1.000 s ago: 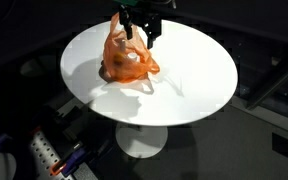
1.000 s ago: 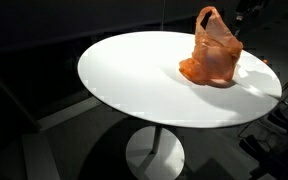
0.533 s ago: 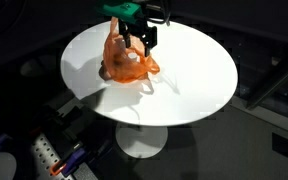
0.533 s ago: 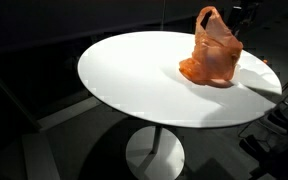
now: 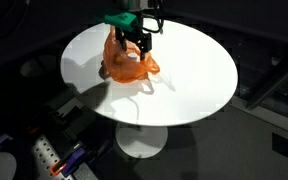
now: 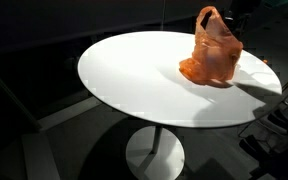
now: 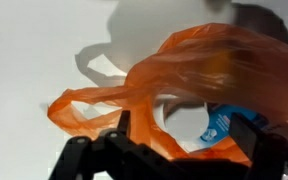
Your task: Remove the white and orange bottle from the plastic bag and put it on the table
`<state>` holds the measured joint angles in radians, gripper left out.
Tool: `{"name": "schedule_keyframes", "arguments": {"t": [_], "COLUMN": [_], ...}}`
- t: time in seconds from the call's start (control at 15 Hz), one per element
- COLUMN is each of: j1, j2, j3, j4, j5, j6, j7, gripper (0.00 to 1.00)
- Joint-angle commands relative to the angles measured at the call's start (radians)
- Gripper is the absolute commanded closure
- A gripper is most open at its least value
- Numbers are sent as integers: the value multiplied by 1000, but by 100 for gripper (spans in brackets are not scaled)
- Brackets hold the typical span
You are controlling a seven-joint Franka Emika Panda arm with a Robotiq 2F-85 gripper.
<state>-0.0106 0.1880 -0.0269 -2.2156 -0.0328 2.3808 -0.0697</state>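
Observation:
An orange plastic bag [image 5: 127, 62] stands on the white round table [image 5: 189, 85], near its far edge; it shows in both exterior views [image 6: 214, 52]. In the wrist view the bag [image 7: 219, 55] gapes, and through its mouth I see a white bottle with a blue label [image 7: 189, 112]; no orange on the bottle shows. My gripper [image 5: 134, 42] is down at the bag's opening. In the wrist view its fingers [image 7: 184, 135] are spread apart on either side of the bag's opening, open and empty.
The table [image 6: 134, 80] stands on a single white pedestal [image 5: 142, 140]. The surroundings are dark. A rack with small items [image 5: 46, 155] stands at floor level beside the table. Dark equipment [image 6: 284, 110] sits near the table's edge by the bag.
My gripper has come down and slightly sideways to the bag's opening. The bag has not visibly moved.

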Motion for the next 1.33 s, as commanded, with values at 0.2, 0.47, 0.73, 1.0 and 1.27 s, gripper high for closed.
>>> {"name": "schedule_keyframes", "arguments": {"t": [0.2,0.47,0.73,1.0,1.27], "j1": [6,-1,-11,-22,-45], "j2": [16,-15,-75,-132,-152], "j3": [5,3,4,-1,-29], "j4": [7,9,20,50,97], "j5": [-22,-10,12,40,36], "j6": [16,-14,-65,-130,-156], "j7": [18,7,-11,-23,-6], "gripper": [51,81,81,81,81]}}
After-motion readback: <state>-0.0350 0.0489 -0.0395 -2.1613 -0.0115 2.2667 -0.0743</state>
